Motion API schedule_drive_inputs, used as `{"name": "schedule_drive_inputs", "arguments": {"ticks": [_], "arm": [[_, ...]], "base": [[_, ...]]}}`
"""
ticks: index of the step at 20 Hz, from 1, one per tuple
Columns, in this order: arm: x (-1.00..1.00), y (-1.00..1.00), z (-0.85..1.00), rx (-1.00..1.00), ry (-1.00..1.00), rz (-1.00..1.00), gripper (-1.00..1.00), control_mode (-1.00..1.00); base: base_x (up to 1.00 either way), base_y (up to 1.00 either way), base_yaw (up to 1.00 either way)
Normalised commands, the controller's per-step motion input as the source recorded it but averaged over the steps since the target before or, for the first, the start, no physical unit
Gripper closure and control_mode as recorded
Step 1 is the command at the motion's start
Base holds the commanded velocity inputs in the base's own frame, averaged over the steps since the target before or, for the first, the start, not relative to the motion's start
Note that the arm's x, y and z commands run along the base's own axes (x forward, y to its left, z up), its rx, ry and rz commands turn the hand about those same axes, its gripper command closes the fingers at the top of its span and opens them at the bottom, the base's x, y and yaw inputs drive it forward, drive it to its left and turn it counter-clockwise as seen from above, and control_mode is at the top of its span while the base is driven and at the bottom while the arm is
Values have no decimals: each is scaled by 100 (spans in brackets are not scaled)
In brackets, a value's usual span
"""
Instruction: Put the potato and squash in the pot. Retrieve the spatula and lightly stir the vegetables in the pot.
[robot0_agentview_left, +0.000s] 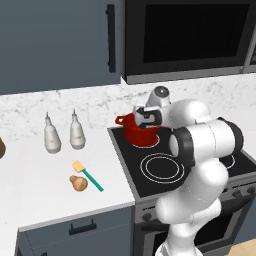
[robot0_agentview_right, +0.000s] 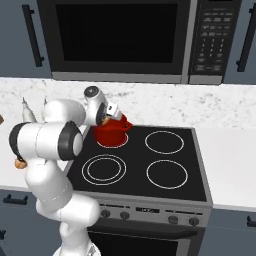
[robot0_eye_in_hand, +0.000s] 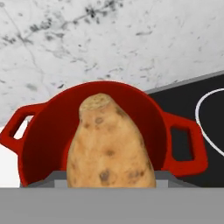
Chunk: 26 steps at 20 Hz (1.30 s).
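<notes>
Potato (robot0_eye_in_hand: 109, 146) seen pinched in tool (robot0_agentview_left: 144, 116), held just above red pot (robot0_agentview_left: 140, 134), pot's open mouth directly behind it in hand view. Pot placed on rear left burner of stove (robot0_agentview_right: 165, 192). Squash (robot0_agentview_left: 78, 183) laid on bench (robot0_agentview_left: 40, 175) near front edge, left of stove. Spatula (robot0_agentview_left: 87, 175) laid just beside squash, blade toward back wall
</notes>
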Motion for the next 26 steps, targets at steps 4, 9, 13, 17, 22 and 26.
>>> {"name": "schedule_drive_inputs", "arguments": {"ticks": [4, 9, 13, 17, 22, 26], "arm": [[47, 5, -32, 0, 7, 0, 100, -100], [38, 15, -40, 0, 10, 0, 100, -100], [49, 24, -36, 0, 14, 0, 100, -100], [54, 17, -35, 0, 16, 0, 100, -100], [40, 3, -19, 0, 9, 0, 100, -100], [38, 0, -23, 0, 9, 0, -100, -100]], "base": [[0, 0, 0], [0, 0, 0], [0, 0, 0], [0, 0, 0], [0, 0, 0], [0, 0, 0]]}}
